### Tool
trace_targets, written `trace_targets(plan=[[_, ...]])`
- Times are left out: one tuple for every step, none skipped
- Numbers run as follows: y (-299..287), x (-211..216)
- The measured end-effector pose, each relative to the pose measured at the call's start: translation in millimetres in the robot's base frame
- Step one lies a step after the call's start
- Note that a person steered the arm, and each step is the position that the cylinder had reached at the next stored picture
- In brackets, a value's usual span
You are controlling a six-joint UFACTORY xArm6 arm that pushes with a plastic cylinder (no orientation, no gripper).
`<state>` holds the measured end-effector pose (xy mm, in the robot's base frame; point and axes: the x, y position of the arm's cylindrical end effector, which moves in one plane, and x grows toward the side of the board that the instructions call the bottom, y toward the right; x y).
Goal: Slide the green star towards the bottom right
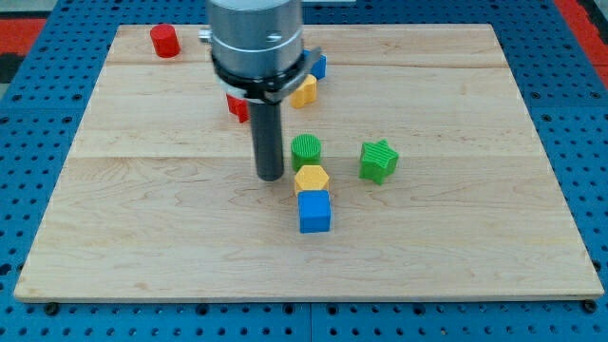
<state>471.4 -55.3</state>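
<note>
Green star (378,161): right of frame centre, apart from the other blocks, open wooden board (456,256) toward the lower right edges. Tip (270,177): a plain rod gripping nothing, left of the green cylinder (306,149) and yellow hexagon (311,179). Blue cube (314,211) touches the hexagon's lower side. Red cylinder (164,40): upper-left corner.

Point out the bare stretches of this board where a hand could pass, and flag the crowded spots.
Bare: the board along the view's bottom below the blue cube, and the right side beyond the green star. Crowded: my tip stands just left of the green cylinder and yellow hexagonal block; more blocks cluster behind the rod.
</note>
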Motion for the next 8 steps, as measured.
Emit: trace_targets(plan=[[14.0,-10.7],[78.0,-12.0],[67.4,-12.4],[49.7,-39.3],[84.2,-40.7],[143.5,-23.5],[175.3,-13.8],[176.4,24.2]])
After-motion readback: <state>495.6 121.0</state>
